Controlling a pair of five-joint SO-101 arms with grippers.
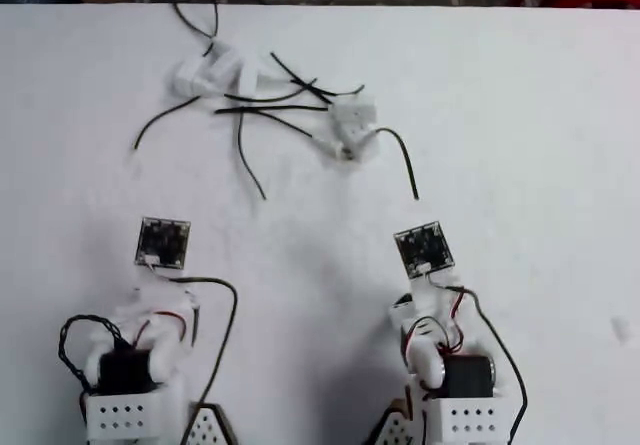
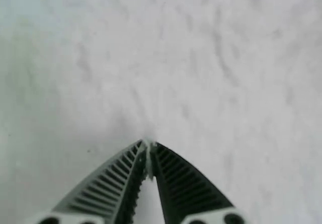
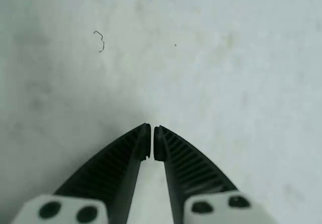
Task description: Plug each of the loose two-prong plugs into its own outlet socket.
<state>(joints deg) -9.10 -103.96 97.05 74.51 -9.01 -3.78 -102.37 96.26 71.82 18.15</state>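
Left pincer (image 2: 149,151) first: tips pressed together, nothing between them, bare bench (image 2: 211,58) right ahead of it. Nothing of the job is within its reach.

Out in the high view, the work sits well ahead of both pincers. There's a first white knot (image 1: 212,73) of plug and socket pieces, black leads (image 1: 262,115) crossing over each other, then a second white knot (image 1: 350,120) a little nearer. Which piece is plug and which is socket? Too small to tell.

Over to the right pincer (image 3: 152,138): also closed and empty, with just a tiny curl of thread (image 3: 99,41) ahead of its tips, apart from them.

Now the dangers, as I read them. Those leads are tangled, so lifting 1 plug likely drags its neighbours along. The sockets look loose, so a push with no second pincer bracing would just slide the socket away. And 2 closed pincers arriving without opening would shove the pieces, not grasp them.
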